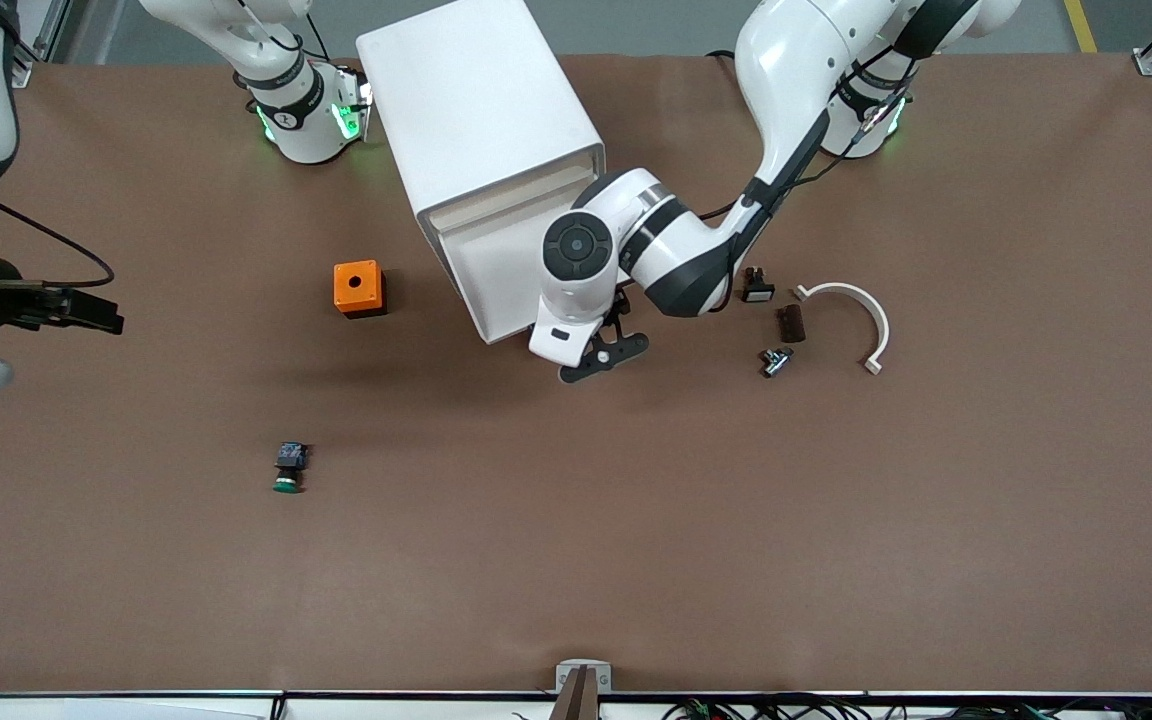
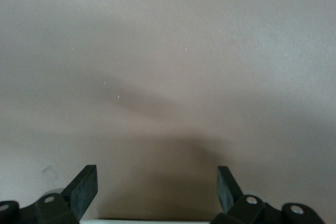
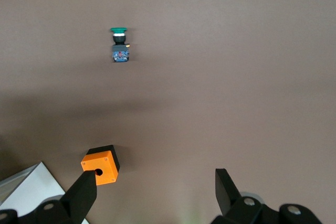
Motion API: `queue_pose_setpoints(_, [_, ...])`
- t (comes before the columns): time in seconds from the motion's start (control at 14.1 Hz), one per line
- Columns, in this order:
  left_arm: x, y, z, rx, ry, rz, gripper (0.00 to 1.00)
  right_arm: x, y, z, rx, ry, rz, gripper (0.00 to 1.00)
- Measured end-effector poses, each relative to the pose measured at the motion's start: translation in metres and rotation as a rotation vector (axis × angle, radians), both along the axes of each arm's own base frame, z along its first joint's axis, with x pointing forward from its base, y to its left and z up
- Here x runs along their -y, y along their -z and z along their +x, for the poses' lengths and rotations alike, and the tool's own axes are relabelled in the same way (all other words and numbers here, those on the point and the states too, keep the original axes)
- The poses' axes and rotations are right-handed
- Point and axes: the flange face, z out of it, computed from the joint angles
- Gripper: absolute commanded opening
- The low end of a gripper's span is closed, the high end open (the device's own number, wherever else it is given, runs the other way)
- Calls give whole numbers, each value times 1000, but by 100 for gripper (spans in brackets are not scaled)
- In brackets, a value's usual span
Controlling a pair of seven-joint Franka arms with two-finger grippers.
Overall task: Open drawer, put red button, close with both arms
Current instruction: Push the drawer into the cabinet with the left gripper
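while both end effectors gape empty, the left end effector hides the cabinet's lowest drawer front.

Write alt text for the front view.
The left gripper hangs open by the front of the white drawer cabinet on a brown table. An orange box and a green-capped button lie toward the right arm's end.
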Motion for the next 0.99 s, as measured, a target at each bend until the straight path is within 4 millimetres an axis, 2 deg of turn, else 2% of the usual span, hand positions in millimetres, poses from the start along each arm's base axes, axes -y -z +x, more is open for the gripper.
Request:
queue_pose_setpoints(0.42, [29,-4,-35,-42,22,-24,100,-6,-6,1,12,-14,2,100])
queue_pose_setpoints(0.64, [37,-6,-47,-94,12,-58,100,-7,-7,1,13,-15,3,100])
queue_pose_setpoints(0.99, [46,1,-68,-182,1,-89,100,-9,-21,3,45,-19,1,100])
